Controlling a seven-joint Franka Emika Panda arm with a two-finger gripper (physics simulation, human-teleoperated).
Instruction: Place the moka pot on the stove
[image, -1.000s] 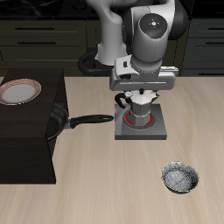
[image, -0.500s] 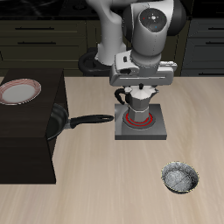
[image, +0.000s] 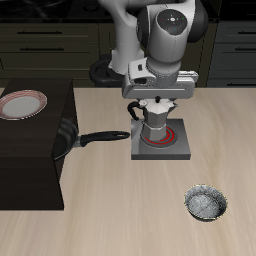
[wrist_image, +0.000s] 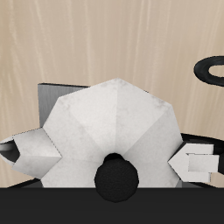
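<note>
The silver faceted moka pot (image: 152, 124) is held upright above the grey stove (image: 176, 148), over the red spiral burner ring. My gripper (image: 157, 102) hangs just above the pot's lid, holding the pot. In the wrist view the pot's lid with its dark knob (wrist_image: 115, 175) lies straight below my gripper (wrist_image: 115, 157), with one fingertip (wrist_image: 35, 149) showing on each side of it. A corner of the stove (wrist_image: 54, 94) shows beside the pot.
A black frying pan (image: 68, 140) leans against a dark box (image: 30, 160), its handle (image: 102, 137) reaching toward the stove. A red-rimmed plate (image: 22, 103) lies on the box. A shallow metal bowl (image: 206, 203) sits near the table's front edge.
My gripper has risen with the moka pot, and both have moved to the left. About as much of the pot shows beneath the fingers as before.
</note>
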